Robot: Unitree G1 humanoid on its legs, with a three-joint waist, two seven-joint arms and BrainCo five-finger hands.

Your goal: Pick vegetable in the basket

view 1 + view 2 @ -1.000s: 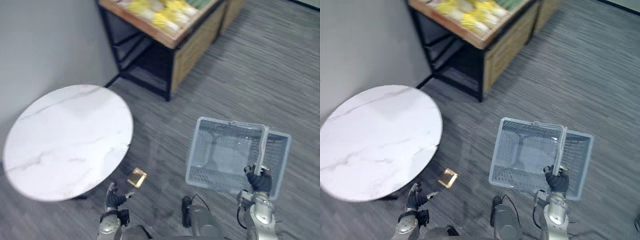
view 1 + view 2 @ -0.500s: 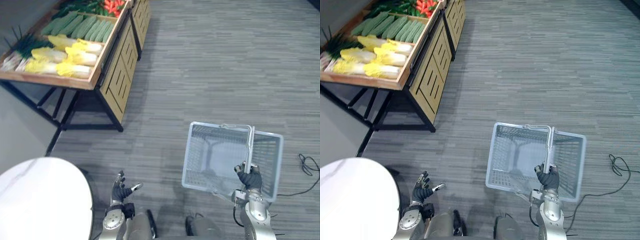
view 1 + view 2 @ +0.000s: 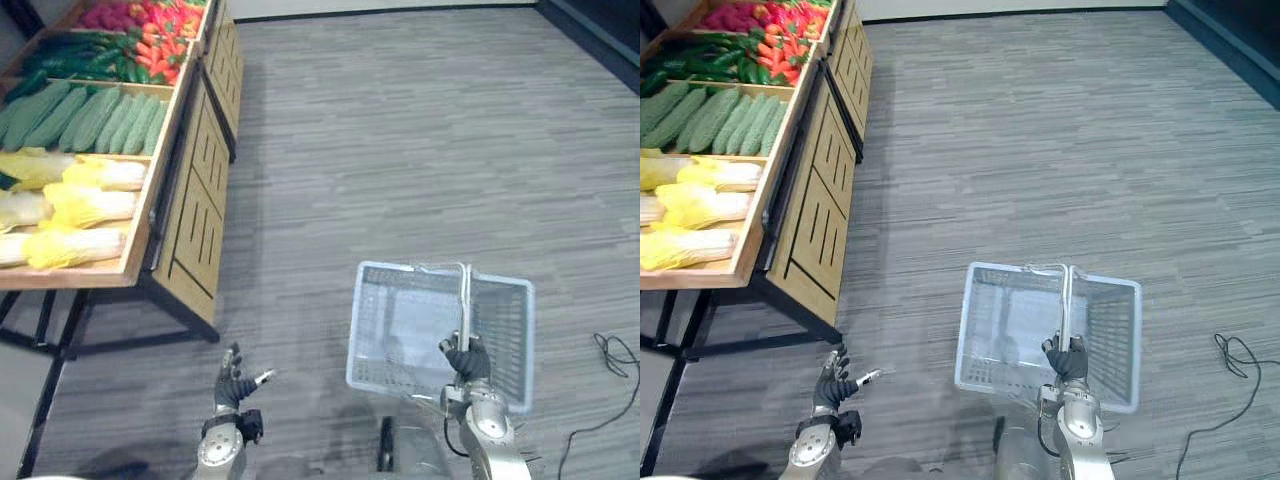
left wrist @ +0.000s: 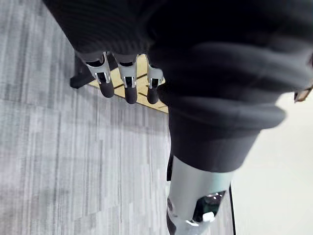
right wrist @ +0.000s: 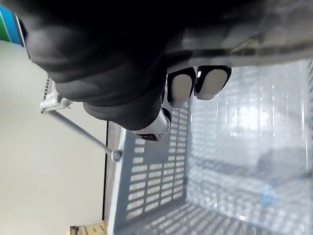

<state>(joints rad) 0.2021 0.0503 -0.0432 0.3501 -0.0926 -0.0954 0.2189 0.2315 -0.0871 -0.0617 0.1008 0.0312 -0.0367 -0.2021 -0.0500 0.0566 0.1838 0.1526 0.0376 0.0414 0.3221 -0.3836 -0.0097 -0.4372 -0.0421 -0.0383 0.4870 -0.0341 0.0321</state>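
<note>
My right hand [image 3: 467, 361] is curled tight round the pale bar handle [image 3: 463, 305] of the see-through blue-grey plastic basket with slotted walls [image 3: 368, 372], which hangs low in front of me on my right side, over the grey striped carpet [image 3: 400, 150]; through its walls and in my right wrist view I can make out nothing lying inside, so I judge that no vegetable has been picked yet. My left hand [image 3: 236, 386] is free, its fingers straight and spread, holding nothing. What I want lies ahead and to my left, on the slanted wooden display stand with slatted side panels [image 3: 195, 215]. The yellow-white leafy cabbages [image 3: 75, 205] sit in its nearest compartment, lying with their long axes across my view and their ends towards the stand's near edge. The ridged green cucumbers [image 3: 95, 120] are in the next compartment beyond, lying side by side and pointing away from me. The stand is well apart from both hands, yet it is on my left hand's side. So I judge that I should close in on it and reach with the left, grasp a cabbage across its long axis, and carry it right to the basket.
</note>
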